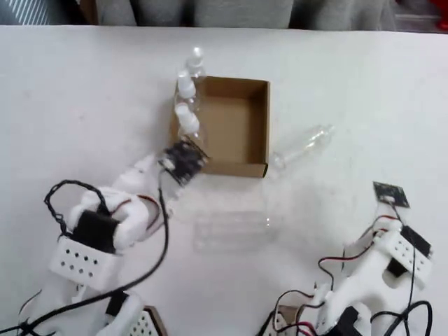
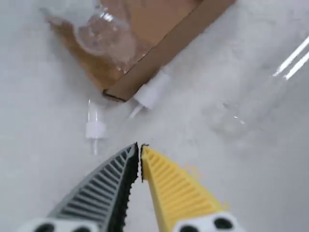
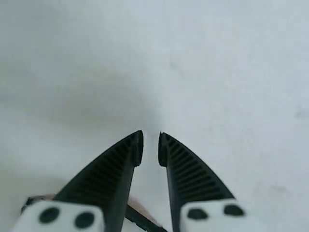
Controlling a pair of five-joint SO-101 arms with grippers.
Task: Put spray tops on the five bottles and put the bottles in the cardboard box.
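The cardboard box point(image 1: 246, 170) stands open at mid table. Three clear bottles with white spray tops point(image 1: 187, 115) stand along its left wall. Another clear bottle point(image 1: 302, 145) lies uncapped to the right of the box, and more clear bottles point(image 1: 231, 220) lie in front of it. My left gripper point(image 2: 140, 147) is shut and empty, just off the box's near left corner point(image 2: 145, 72). Two loose spray tops lie by that corner, one on the table point(image 2: 95, 129) and one against the box point(image 2: 152, 94). My right gripper point(image 3: 149, 137) hovers over bare table, fingers a narrow gap apart, holding nothing.
The left arm point(image 1: 98, 231) reaches in from the lower left with its cable looping beside it. At the lower right stands the right arm point(image 1: 381, 259), well away from the box. White table spreads around the box on all sides.
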